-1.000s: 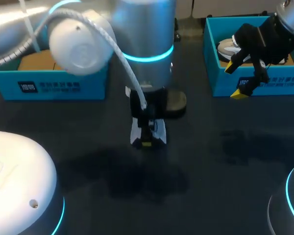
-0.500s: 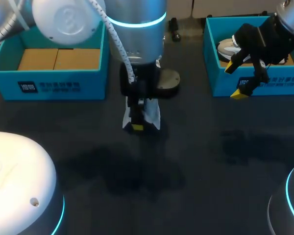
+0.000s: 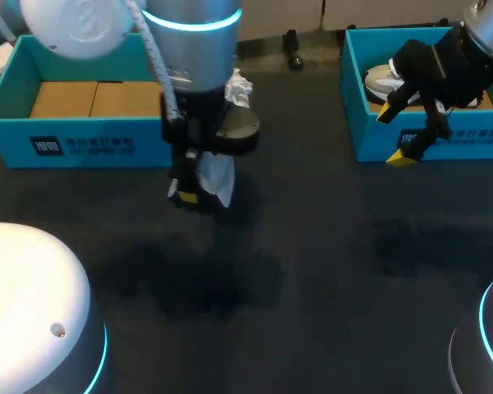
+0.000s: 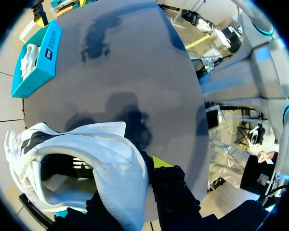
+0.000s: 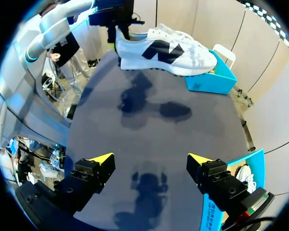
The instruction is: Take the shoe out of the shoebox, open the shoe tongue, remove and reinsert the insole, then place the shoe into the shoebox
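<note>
Shoe (image 5: 166, 48) is held clear above the table (image 3: 329, 271), close to the far edge and just beside the right end of the left shoebox (image 3: 82, 146). It is clamped at the heel collar by the left gripper (image 3: 189, 194). One finger is seen inside the opening and one outside, so the gripper is closed on the shoe.

Orientation: the long axis runs near-to-far, with the heel at the gripper and the toe pointed at the far edge. In the right wrist view the sole faces down and the shoe is roughly level. From the head view most of it is hidden under the left arm.

Appearance: white upper, black zigzag panels on the side, white laces, pale midsole with a darker tread line. In the left wrist view the opening is seen gaping, with a dark lining and a pale footbed inside.

Right gripper (image 5: 149, 159) is parked over the front wall of the right shoebox (image 3: 444, 139). Its fingers are spread wide and nothing is held. A second shoe (image 3: 382, 80) is seen lying in that box. Brown cardboard is visible inside the left shoebox.
</note>
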### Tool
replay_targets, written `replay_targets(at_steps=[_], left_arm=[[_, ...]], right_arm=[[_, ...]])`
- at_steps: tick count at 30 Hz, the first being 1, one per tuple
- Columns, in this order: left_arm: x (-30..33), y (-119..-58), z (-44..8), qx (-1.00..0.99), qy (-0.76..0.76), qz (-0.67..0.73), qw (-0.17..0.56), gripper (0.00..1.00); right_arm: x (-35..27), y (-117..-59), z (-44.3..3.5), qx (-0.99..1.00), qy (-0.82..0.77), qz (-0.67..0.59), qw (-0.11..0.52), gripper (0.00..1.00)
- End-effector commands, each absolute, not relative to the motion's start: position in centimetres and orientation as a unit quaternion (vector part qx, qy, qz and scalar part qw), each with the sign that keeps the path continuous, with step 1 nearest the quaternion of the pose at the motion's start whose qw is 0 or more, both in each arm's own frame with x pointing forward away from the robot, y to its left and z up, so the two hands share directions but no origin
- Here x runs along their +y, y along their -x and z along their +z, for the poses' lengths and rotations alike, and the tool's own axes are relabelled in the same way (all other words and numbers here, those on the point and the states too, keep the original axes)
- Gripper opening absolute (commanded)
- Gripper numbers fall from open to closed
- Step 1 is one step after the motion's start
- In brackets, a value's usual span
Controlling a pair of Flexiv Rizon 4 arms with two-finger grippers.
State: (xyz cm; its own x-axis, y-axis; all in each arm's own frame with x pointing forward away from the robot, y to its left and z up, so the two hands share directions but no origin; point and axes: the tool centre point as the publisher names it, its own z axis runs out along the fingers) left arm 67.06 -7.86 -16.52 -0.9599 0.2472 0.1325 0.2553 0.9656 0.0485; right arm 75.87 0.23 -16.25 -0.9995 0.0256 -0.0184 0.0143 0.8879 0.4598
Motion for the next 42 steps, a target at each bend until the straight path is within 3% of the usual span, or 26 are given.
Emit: replay_targets(at_steps=[1, 42], left_arm=[[-3.3, -68.1, -16.2, -0.990, 0.131, -0.011, 0.061, 0.00], [22.2, -77.9, -19.0, -0.990, 0.120, 0.011, 0.067, 0.00]], right_arm=[[0.4, -76.1, -16.3, 0.972, -0.010, 0.235, 0.010, 1.00], [0.4, -76.1, -16.3, 0.972, -0.010, 0.235, 0.010, 1.00]])
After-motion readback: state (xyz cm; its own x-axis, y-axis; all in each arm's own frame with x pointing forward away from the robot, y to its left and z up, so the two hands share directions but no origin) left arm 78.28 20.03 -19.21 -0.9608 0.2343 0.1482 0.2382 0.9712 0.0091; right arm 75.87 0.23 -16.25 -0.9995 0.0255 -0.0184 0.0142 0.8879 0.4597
